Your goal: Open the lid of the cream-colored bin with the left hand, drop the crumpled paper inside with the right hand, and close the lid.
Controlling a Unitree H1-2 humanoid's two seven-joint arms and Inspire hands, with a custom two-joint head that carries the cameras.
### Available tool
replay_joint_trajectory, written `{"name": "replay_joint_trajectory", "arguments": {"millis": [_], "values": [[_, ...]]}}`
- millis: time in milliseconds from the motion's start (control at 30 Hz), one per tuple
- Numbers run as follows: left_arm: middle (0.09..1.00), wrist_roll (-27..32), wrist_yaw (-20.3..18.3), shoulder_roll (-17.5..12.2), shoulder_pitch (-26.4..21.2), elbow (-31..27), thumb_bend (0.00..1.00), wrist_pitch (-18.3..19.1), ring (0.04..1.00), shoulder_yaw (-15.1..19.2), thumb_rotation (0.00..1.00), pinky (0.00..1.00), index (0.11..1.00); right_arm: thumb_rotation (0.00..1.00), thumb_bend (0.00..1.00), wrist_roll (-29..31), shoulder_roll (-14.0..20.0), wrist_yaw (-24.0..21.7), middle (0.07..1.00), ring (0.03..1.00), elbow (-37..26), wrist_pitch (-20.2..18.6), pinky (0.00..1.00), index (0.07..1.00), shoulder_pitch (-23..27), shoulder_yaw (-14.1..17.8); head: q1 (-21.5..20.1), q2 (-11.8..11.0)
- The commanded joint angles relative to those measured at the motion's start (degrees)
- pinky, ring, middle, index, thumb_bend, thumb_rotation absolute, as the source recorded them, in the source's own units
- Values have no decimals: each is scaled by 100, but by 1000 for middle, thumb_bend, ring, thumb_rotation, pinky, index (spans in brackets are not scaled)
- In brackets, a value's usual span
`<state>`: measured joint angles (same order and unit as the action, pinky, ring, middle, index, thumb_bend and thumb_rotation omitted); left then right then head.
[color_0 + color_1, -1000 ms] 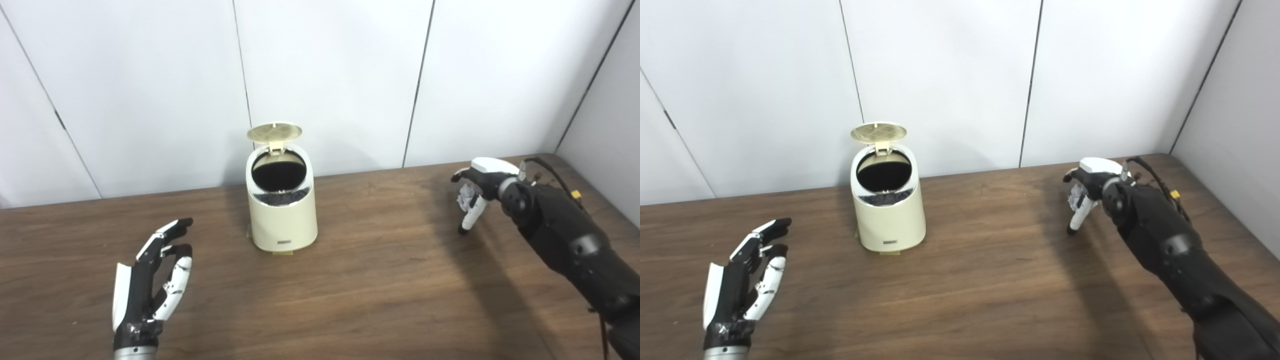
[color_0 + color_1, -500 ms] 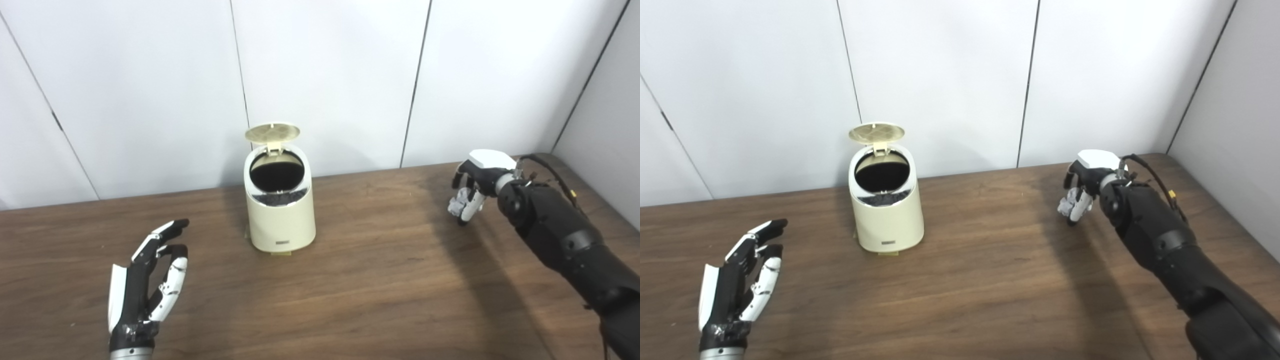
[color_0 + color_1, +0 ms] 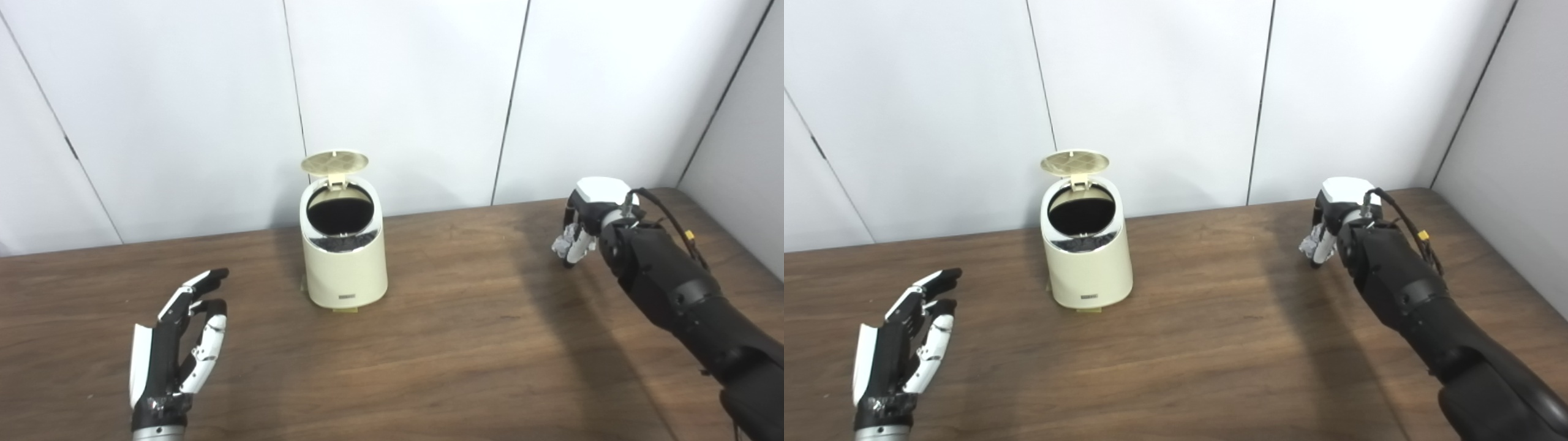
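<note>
The cream-colored bin [image 3: 344, 263] stands at the back middle of the table with its round lid [image 3: 334, 162] tipped up and its dark mouth showing. My right hand [image 3: 580, 228] is at the far right, low over the table, its fingers closed on the crumpled paper [image 3: 561, 244], a grey-white wad that shows below the fingers. It also shows in the right eye view [image 3: 1311, 246]. My left hand [image 3: 179, 343] is open and empty, palm facing right, at the front left, well apart from the bin.
The brown wooden table [image 3: 465, 343] runs to white wall panels behind the bin. A grey wall closes the right side near my right arm [image 3: 674, 288]. A cable [image 3: 674, 223] loops over the right wrist.
My right hand has closed its fingers on the crumpled paper. My left hand has stayed where it was. The lid stays up.
</note>
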<state>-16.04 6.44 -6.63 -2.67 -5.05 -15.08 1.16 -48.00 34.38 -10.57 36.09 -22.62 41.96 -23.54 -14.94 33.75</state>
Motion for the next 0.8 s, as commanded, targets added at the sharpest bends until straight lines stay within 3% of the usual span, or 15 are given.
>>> {"name": "replay_joint_trajectory", "arguments": {"millis": [0,133,233,400,467,600,667,767], "values": [[807,26,46,-17,-196,-66,333,-237,807,9,680,716,787,0,529,-53,183,142,422,399,-166,-29,308,501,84,80,2,5],[806,21,49,-11,-214,-33,328,-261,803,-5,674,709,786,0,529,-64,227,102,428,413,-281,57,322,500,90,63,-3,-2],[809,33,40,-2,-223,-4,324,-268,805,-19,667,711,789,0,531,-189,270,-211,476,440,-617,-90,343,488,134,-29,16,-6],[807,15,57,20,-247,54,320,-318,796,-44,652,687,789,0,529,-371,372,-894,406,336,-1459,-304,249,497,177,-62,62,-14],[807,1,64,34,-253,64,317,-311,795,-54,646,685,790,0,532,-436,365,-1182,443,417,-1749,-383,331,492,226,-17,60,-26],[803,-111,110,62,-266,74,307,-289,786,-67,641,668,785,0,532,-472,403,-1628,455,442,-2581,-335,365,492,248,41,81,-37],[806,-110,107,61,-276,108,316,-298,792,-74,645,679,788,0,529,-545,437,-1890,414,370,-2964,-211,301,494,333,-15,105,-33],[809,-125,104,69,-286,126,321,-274,796,-91,648,685,790,0,528,-722,419,-2175,400,337,-3397,-84,279,496,443,-54,122,-43]]}}
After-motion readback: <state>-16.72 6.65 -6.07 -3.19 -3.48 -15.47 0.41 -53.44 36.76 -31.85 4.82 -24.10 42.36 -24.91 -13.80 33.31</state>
